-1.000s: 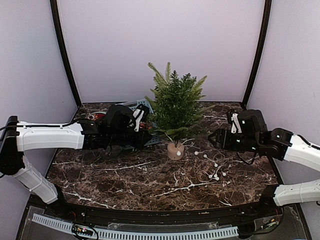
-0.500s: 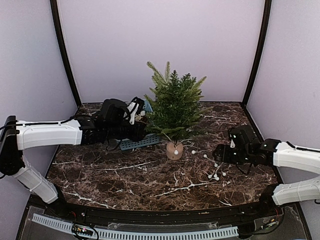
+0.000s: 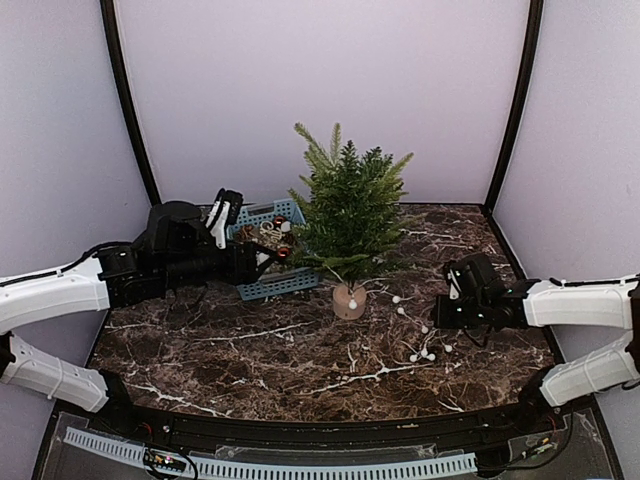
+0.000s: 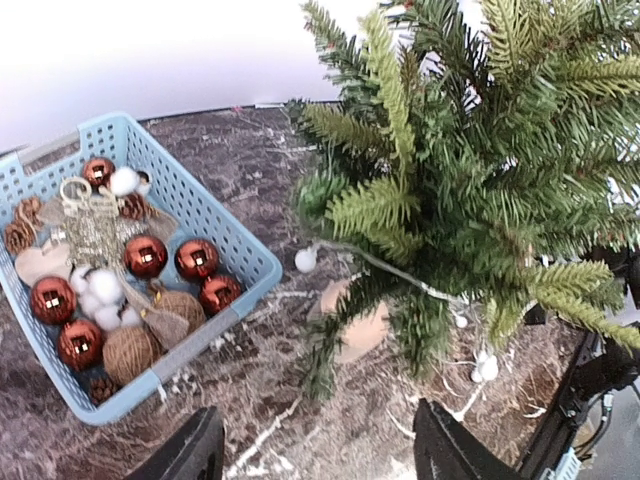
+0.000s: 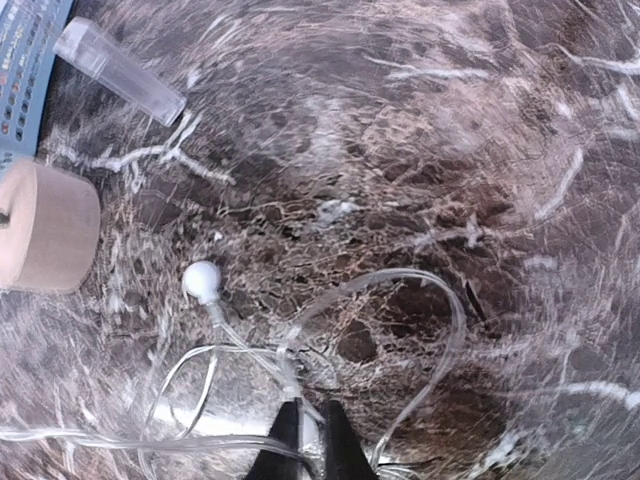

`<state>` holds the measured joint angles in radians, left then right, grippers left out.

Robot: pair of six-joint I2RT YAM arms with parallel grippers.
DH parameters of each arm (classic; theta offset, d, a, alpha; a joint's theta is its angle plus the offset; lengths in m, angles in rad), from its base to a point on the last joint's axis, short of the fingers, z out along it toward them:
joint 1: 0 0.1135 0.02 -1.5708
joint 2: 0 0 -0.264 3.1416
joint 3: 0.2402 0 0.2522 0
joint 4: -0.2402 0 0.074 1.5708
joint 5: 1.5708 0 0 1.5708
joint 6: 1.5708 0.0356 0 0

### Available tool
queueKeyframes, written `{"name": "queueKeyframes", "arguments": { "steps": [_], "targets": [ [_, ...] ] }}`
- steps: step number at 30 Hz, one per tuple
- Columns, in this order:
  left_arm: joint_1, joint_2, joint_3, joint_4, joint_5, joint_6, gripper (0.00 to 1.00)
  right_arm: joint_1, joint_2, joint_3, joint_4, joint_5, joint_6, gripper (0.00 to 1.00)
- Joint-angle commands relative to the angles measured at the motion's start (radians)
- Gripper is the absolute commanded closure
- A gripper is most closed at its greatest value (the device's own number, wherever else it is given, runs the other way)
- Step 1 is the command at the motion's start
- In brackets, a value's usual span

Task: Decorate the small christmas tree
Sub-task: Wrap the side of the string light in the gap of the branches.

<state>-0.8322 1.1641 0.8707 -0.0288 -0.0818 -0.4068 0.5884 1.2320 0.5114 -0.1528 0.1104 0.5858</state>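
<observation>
The small christmas tree stands mid-table on a pale wooden base; in the left wrist view the tree fills the right side. A light string with white bulbs trails from the tree across the table to its right. My left gripper hovers in front of the blue basket, left of the tree. The left gripper is open, with only table between its fingers. My right gripper is low at the string. The right gripper is shut on the string's clear wire, near a bulb.
The basket holds red baubles, twine balls, pine cones and white balls. A clear plastic tube lies by the wooden base. Purple walls close the back and sides.
The left gripper drew back leftward from the tree and opened. The right gripper dropped to the table at the light string and shut on its wire.
</observation>
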Motion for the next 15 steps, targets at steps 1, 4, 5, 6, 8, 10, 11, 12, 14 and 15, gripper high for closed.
{"name": "queueKeyframes", "arguments": {
  "steps": [1, 4, 5, 6, 8, 10, 11, 12, 14, 15],
  "targets": [
    [-0.004, -0.066, -0.057, -0.054, 0.049, -0.088, 0.33, -0.006, -0.081, 0.005, -0.006, -0.003, 0.008, 1.00],
    [-0.040, -0.090, -0.077, -0.065, 0.046, -0.119, 0.32, -0.005, -0.210, 0.009, -0.104, 0.015, 0.035, 1.00],
    [-0.050, -0.091, -0.078, -0.074, 0.039, -0.130, 0.32, -0.004, -0.259, 0.012, -0.138, 0.021, 0.041, 1.00],
    [-0.070, -0.092, -0.077, -0.078, 0.025, -0.135, 0.32, -0.004, -0.310, 0.017, -0.172, 0.025, 0.044, 1.00],
    [-0.097, -0.089, -0.073, -0.089, 0.005, -0.154, 0.31, -0.004, -0.398, 0.041, -0.238, 0.036, 0.047, 1.00],
    [-0.122, -0.086, -0.068, -0.085, 0.000, -0.168, 0.31, -0.004, -0.457, 0.082, -0.298, 0.041, 0.036, 1.00],
    [-0.131, -0.081, -0.062, -0.078, -0.001, -0.174, 0.31, -0.004, -0.470, 0.106, -0.321, 0.040, 0.028, 1.00],
    [-0.148, -0.076, -0.058, -0.075, -0.004, -0.175, 0.31, -0.003, -0.475, 0.135, -0.339, 0.038, 0.017, 1.00],
    [-0.174, -0.062, -0.038, -0.073, -0.009, -0.168, 0.30, -0.003, -0.454, 0.202, -0.360, 0.031, -0.006, 1.00],
    [-0.181, -0.050, -0.020, -0.078, -0.011, -0.165, 0.30, -0.003, -0.439, 0.234, -0.363, 0.031, -0.017, 1.00]
  ]
}}
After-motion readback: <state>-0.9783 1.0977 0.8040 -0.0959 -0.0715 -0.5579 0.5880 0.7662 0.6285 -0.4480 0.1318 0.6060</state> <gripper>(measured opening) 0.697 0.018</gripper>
